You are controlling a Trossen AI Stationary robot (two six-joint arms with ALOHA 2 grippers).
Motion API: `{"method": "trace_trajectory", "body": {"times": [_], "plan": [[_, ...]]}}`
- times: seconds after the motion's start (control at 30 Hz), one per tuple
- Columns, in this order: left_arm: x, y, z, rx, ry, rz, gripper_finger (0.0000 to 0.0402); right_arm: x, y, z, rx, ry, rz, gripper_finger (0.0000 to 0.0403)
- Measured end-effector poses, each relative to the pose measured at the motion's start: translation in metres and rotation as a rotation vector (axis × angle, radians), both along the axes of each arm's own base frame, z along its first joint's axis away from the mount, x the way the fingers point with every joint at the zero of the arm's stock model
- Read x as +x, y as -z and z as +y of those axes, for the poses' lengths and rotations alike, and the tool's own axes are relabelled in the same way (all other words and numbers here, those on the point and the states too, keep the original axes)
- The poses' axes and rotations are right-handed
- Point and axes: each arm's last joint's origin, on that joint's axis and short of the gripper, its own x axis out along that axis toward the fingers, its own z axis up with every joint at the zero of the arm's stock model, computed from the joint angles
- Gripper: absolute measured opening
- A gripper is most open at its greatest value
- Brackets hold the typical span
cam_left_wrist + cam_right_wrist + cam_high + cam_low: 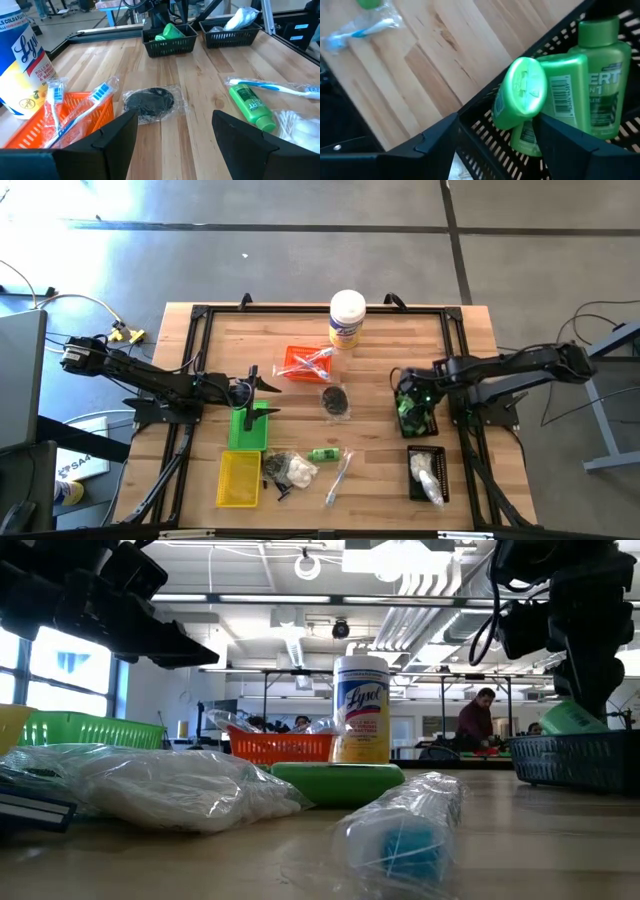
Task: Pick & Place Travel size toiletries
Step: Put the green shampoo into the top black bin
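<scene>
Wooden table [380, 380] with Lysol canister [347, 319], orange tray [303, 365]; right hand [414, 406] released above green bottles [560, 95], left hand [246, 391] released.

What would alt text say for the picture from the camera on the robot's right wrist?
Seen past the right gripper, whose two dark fingers are spread apart, several green bottles lie piled in a black mesh tray. Beyond the tray, a clear-wrapped toothbrush lies on the wooden table.

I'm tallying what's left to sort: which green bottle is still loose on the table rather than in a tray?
The green bottle lying on its side on the bare wood beside the wrapped toothbrush; the other green bottles sit in the black tray under the right gripper.
</scene>
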Motion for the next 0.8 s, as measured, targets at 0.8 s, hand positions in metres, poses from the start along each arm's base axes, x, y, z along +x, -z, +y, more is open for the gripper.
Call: {"method": "trace_trajectory", "body": {"times": [0.8], "plan": [[0.000,0.001,0.000,0.001,0.000,0.008,0.0248,0.000,0.000,-0.016,-0.012,0.012,-0.032,0.0246]]}}
